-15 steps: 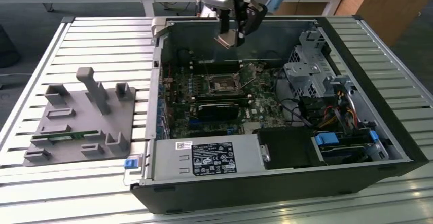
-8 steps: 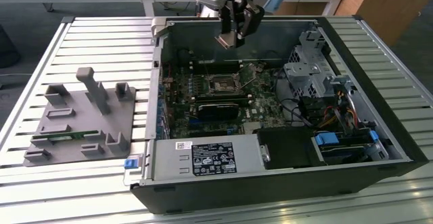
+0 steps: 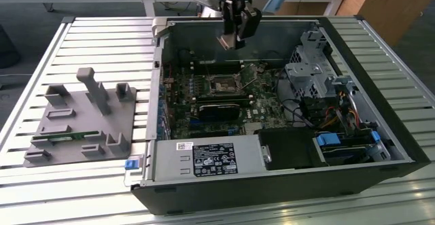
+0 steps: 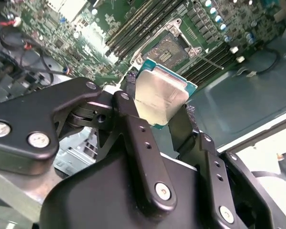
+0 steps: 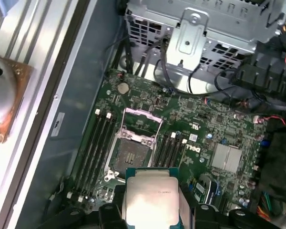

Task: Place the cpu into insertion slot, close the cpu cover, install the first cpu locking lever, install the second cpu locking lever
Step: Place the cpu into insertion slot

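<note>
My gripper (image 3: 229, 40) hangs above the open computer case, shut on the cpu (image 4: 159, 98), a small square chip with a silvery top held by its edges between the black fingers (image 4: 133, 124). The first wrist view has the cpu (image 5: 150, 198) a short way off from the insertion slot (image 5: 132, 153), whose dark pin grid lies bare. The cpu cover (image 5: 143, 112), a thin silver frame, is swung open at the slot's far edge. In the exterior view the insertion slot (image 3: 221, 84) sits on the green board below the gripper. A thin locking lever (image 4: 210, 61) sticks out beside the slot.
Long black memory slots (image 5: 96, 143) flank the socket. A silver drive cage (image 3: 309, 75) with cables stands at the exterior view's right. A black graphics card (image 3: 219, 111) and the power supply (image 3: 204, 159) lie nearer the camera. A grey fixture plate (image 3: 81, 118) rests on the slatted table.
</note>
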`<state>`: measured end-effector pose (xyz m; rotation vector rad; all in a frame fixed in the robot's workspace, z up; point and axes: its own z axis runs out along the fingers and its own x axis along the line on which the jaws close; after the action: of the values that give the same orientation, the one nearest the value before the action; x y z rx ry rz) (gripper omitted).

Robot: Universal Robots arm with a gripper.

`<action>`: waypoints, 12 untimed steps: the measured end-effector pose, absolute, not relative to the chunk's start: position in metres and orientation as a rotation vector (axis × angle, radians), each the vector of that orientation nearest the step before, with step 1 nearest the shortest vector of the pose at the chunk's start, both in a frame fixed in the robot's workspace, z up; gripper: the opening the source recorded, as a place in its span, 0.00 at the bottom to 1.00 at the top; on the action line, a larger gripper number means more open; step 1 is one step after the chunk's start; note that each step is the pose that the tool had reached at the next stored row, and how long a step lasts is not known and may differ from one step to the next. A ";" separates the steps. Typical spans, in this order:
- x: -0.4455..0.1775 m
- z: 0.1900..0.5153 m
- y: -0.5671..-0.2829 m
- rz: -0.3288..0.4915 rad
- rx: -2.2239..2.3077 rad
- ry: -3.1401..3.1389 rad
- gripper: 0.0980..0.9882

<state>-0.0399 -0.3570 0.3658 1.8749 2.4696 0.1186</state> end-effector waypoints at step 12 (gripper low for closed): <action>-0.041 0.351 -0.357 0.111 1.977 2.366 0.48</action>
<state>-0.0405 -0.3569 0.3511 1.9774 2.3665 0.1108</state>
